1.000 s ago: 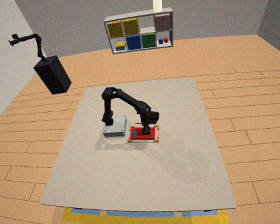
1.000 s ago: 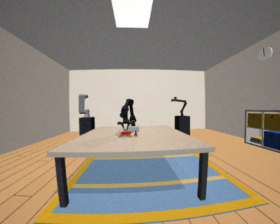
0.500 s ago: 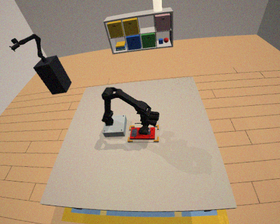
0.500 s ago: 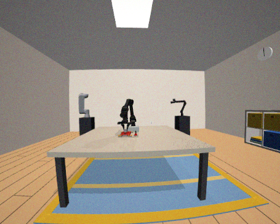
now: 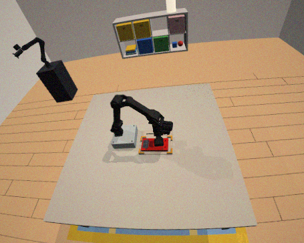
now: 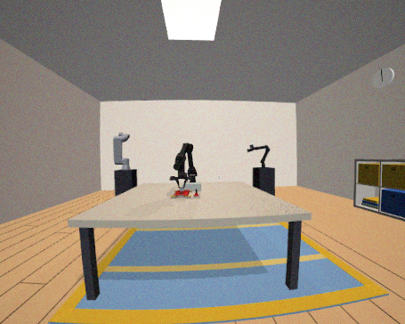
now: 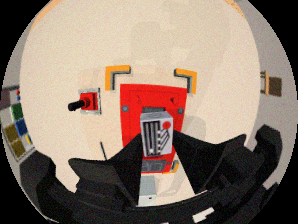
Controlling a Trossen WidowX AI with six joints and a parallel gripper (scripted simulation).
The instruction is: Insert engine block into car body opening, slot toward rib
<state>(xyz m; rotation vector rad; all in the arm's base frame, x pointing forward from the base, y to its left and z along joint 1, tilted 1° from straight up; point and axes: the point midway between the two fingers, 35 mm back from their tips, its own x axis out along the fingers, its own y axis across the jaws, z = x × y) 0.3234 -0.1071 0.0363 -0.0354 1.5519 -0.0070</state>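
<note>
The red car body (image 5: pixel 154 149) (image 6: pixel 182 194) (image 7: pixel 129 96) lies flat between the corner brackets. My gripper (image 5: pixel 159 141) (image 6: pixel 182 189) (image 7: pixel 156 135) is shut on the grey engine block (image 7: pixel 164 131), with a finger on each side of it. In the wrist view the block shows dark slots on its left part and a red round mark on its right. It is over the middle of the car body and covers most of the opening (image 7: pixel 153 109), whose dark far edge shows beyond it. The rib, and how deep the block's bottom is, are hidden.
Orange corner brackets (image 5: pixel 141 152) (image 7: pixel 117 69) stand around the car body. A red block with a black knob (image 6: pixel 196 194) (image 7: pixel 90 101) stands beside it. A grey box (image 5: pixel 125 139) (image 7: pixel 147 192) is at the arm's base. A thin dark rod (image 7: pixel 103 150) is near the left finger.
</note>
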